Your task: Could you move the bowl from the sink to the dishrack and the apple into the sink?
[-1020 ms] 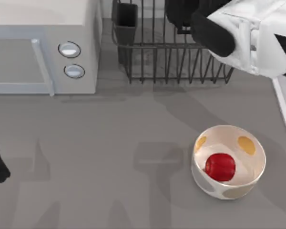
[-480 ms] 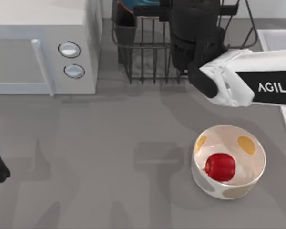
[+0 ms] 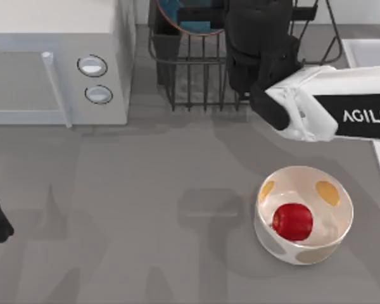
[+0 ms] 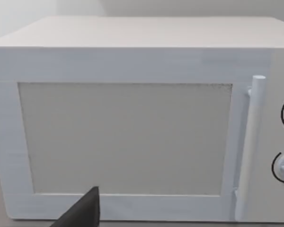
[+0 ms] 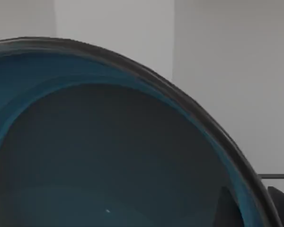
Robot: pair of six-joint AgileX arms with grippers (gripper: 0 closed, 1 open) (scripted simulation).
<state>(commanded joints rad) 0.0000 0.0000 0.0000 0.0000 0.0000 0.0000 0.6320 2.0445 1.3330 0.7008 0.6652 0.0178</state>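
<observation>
**Bowl up over the dishrack, right hand hidden behind the arm**

Bowl, teal-blue with the reddish band, sits at the top edge of the top view, over the back part of the dishrack, just beside the black utensil cup. Hard to say whether resting on the bars or held above them. Just to the right of it, the dark wrist end of the right arm, reaching in from the right side over the rack. Can't tell if the right hand is clenched or released, fingers buried under the arm's own bulk. From the right wrist view, the bowl's blue inside looms right up close.

Apple still in the white spotted bowl on the desk, lower right, well apart from the rack. Sink just peeking in at the right edge.

Left arm parked at the left edge of the desk, facing the microwave. One dark fingertip of the left hand poking into the left wrist view, state unclear.
</observation>
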